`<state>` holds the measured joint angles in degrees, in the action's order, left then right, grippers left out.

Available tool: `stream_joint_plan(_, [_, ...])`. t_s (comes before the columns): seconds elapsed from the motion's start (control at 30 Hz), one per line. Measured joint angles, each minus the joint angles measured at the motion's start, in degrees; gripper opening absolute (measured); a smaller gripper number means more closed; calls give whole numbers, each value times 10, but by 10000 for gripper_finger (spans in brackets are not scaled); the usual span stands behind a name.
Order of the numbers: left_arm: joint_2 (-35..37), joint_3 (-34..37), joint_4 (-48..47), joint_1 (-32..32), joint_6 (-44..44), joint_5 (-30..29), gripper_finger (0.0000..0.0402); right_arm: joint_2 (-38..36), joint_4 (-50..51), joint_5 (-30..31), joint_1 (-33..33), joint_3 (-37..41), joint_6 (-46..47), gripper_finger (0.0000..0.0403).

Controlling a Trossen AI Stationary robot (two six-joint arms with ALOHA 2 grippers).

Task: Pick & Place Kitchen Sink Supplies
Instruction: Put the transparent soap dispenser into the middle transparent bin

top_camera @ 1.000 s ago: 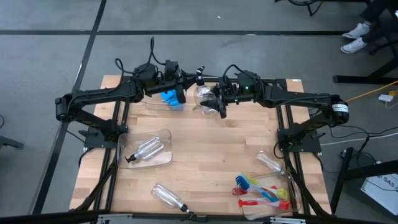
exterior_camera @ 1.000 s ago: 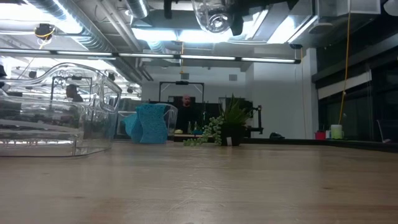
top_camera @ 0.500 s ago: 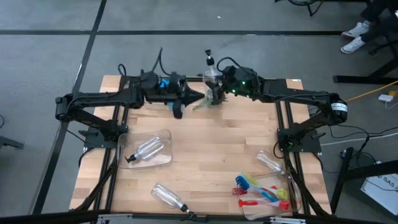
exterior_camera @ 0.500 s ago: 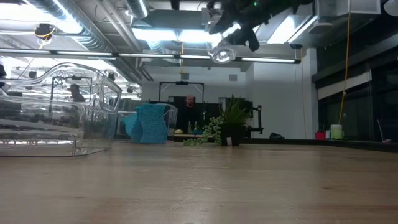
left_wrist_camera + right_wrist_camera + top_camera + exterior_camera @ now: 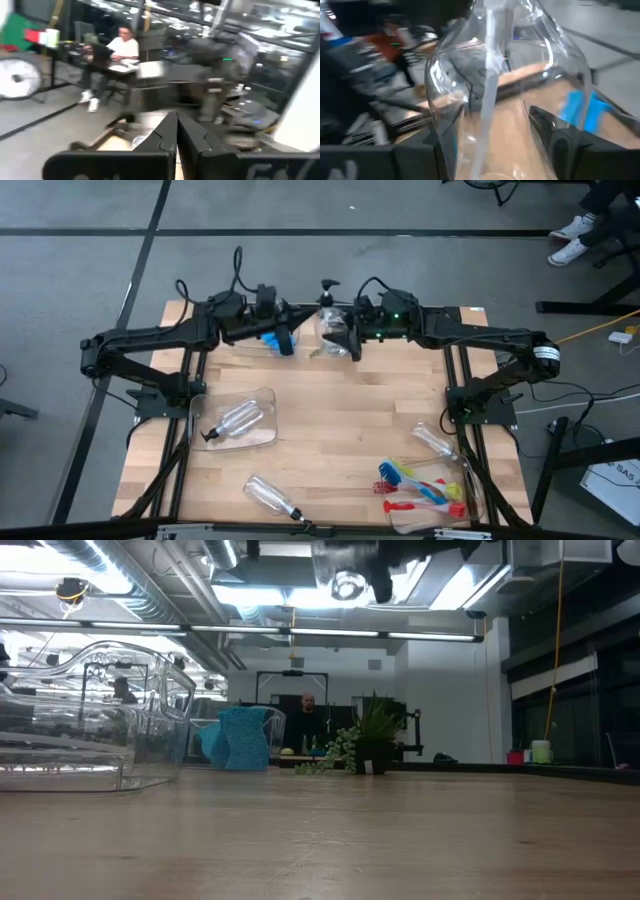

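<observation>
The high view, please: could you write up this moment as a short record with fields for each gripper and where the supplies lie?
right gripper: raised over the table's far edge, closed on a clear pump bottle
left gripper: shut, empty, beside that bottle
blue sponge: far edge, partly under the left arm
second bottle: lying in the clear bin on the left
third bottle: on the table, near edge
fourth bottle: near right, lying by the brushes
brushes: near right corner

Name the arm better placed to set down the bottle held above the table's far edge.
Right: its end effector already grips the bottle raised above the table. The left end effector is shut and empty beside it.
</observation>
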<state>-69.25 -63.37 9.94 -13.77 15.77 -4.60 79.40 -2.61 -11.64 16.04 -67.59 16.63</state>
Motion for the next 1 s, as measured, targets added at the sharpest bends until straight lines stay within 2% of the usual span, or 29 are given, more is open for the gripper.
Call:
stream_joint_plan(0.07, [-1,0,-1,-11,1,-2,1,0,-14,-30,-7,0,-4,216])
stream_joint_plan(0.23, [-16,0,2,-21,11,14,1,0,-23,-60,-22,0,-6,216])
stream_joint_plan(0.5, [-41,0,73,-21,22,56,1,7,-26,-65,-33,0,-5,216])
stream_joint_plan(0.63, [-43,0,79,-21,32,71,2,9,-24,-49,-33,0,-4,216])
stream_joint_plan(0.8, [-43,0,78,-9,35,61,1,8,-20,-42,-29,0,-6,216])
stream_joint_plan(1.0, [-43,0,64,-7,46,47,1,7,-7,11,-29,0,-8,216])
